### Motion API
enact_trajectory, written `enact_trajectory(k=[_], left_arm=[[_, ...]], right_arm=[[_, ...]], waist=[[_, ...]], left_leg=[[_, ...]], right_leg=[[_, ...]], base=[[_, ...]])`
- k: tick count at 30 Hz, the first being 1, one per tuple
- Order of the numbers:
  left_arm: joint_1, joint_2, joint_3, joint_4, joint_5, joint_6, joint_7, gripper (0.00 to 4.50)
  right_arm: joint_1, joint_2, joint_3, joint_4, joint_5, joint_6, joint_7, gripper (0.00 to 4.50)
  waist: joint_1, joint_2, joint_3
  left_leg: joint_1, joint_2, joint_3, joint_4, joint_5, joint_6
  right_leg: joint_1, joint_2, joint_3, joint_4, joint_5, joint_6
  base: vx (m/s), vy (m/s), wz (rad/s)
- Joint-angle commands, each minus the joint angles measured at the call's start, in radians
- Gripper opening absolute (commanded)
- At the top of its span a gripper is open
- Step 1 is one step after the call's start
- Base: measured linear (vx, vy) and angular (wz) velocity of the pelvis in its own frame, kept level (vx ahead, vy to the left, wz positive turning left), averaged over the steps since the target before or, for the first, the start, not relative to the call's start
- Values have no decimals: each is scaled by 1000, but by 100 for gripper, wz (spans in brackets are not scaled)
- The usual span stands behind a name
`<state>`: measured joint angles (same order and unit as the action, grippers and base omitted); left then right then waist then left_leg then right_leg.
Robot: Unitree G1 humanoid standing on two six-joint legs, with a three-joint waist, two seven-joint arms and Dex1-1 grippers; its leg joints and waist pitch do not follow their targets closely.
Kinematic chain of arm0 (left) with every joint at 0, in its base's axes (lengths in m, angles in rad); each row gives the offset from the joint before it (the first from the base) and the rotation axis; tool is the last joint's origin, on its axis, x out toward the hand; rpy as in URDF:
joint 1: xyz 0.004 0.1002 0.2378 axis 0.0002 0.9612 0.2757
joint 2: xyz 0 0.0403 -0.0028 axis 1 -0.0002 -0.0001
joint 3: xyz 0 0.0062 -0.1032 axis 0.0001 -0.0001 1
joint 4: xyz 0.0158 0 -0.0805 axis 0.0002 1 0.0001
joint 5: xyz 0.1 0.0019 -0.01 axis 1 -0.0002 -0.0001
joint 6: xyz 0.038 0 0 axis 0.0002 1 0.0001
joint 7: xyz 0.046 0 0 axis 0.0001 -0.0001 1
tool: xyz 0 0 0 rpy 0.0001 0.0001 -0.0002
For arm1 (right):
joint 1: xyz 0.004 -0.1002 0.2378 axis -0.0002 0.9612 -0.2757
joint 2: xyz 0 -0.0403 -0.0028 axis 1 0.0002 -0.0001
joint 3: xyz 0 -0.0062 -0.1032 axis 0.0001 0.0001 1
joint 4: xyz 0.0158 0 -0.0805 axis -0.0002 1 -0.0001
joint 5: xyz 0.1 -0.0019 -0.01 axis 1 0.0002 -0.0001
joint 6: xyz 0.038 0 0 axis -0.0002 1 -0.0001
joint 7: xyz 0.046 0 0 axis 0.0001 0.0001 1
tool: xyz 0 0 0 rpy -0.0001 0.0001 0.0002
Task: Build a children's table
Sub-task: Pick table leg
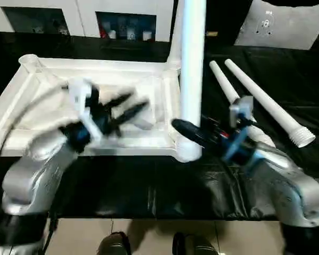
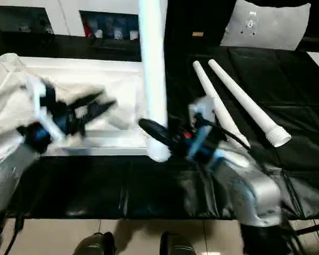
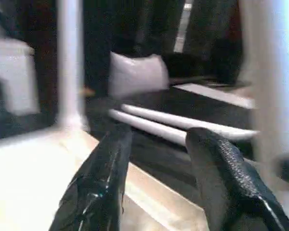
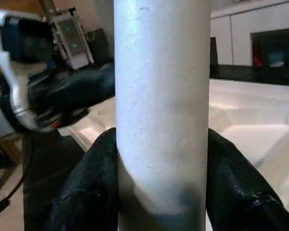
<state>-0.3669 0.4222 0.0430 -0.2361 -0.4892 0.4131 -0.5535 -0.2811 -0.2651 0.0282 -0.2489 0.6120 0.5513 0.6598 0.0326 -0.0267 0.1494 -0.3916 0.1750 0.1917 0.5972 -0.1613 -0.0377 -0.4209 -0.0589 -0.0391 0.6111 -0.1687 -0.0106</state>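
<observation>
– Looking along your right gripper (image 4: 160,192), you see its fingers squeezing the standing leg (image 1: 191,79), in the tabletop's (image 1: 95,69) near corner.
– And your left gripper (image 1: 128,109)?
– Spread, empty, over the tabletop. Two loose legs (image 1: 260,101) lie beyond the standing leg.

I see white cabinets (image 1: 85,13) along the back wall, black-covered worktable (image 1: 149,186), beige tile floor (image 1: 149,236), grey cushion (image 1: 284,26) behind.

The table top (image 1: 26,101) is looking like smooth white plastic. The standing leg (image 4: 161,106) is showing a smooth, slightly shiny white skin. The worktable cover (image 1: 149,186) is looking like black, shiny, wrinkly sheet. The forearms (image 2: 250,186) are shining like silver metal. The black fingers (image 3: 221,168) are looking bumpy.
</observation>
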Motion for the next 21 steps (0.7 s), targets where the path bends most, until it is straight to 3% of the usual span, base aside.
enact_trajectory(k=[1,5,6,10,14,16,18,21], left_arm=[[-10,4,-20,15,53,6,50,282],[-51,7,-76,46,202,-44,142,282],[-52,20,-99,62,308,-75,210,282],[-44,11,-93,75,363,-73,289,282],[-13,-15,-95,82,446,-45,404,282],[-6,-37,-85,78,431,-26,421,282],[11,-145,-33,80,357,3,464,282],[39,-239,15,87,270,19,495,282]], right_arm=[[-10,6,2,20,-8,-19,-2,188],[-29,23,7,56,3,-15,11,188],[-30,21,7,59,-3,-13,14,188],[-29,20,6,60,-6,-10,17,188],[-27,10,12,65,-15,-21,18,188],[-27,9,14,66,-18,-23,20,188],[-28,6,18,70,-23,-28,21,188],[-28,4,22,71,-30,-31,20,188]], waist=[[0,11,-76],[0,7,-81],[0,7,-81],[0,7,-81],[-1,6,-76],[-2,5,-73],[-1,2,-71],[3,2,-71]], left_leg=[[26,45,-28,-74,-270,-23],[22,47,-27,-70,-207,3],[22,48,-25,-70,-197,9],[19,45,-24,-68,-184,18],[21,47,-26,-70,-219,13],[20,47,-26,-70,-233,7],[20,46,-24,-68,-244,3],[18,45,-28,-70,-261,12]], right_leg=[[38,-67,47,-79,-351,-124],[43,-65,47,-72,-246,-159],[44,-65,47,-71,-228,-161],[46,-67,46,-70,-221,-167],[42,-67,45,-76,-286,-160],[40,-68,45,-79,-318,-154],[39,-71,45,-84,-341,-163],[37,-69,43,-90,-371,-151]], base=[[0,0,0],[0,0,0],[0,0,0],[0,0,0],[0,0,0],[0,0,0],[0,0,0],[0,0,0]])
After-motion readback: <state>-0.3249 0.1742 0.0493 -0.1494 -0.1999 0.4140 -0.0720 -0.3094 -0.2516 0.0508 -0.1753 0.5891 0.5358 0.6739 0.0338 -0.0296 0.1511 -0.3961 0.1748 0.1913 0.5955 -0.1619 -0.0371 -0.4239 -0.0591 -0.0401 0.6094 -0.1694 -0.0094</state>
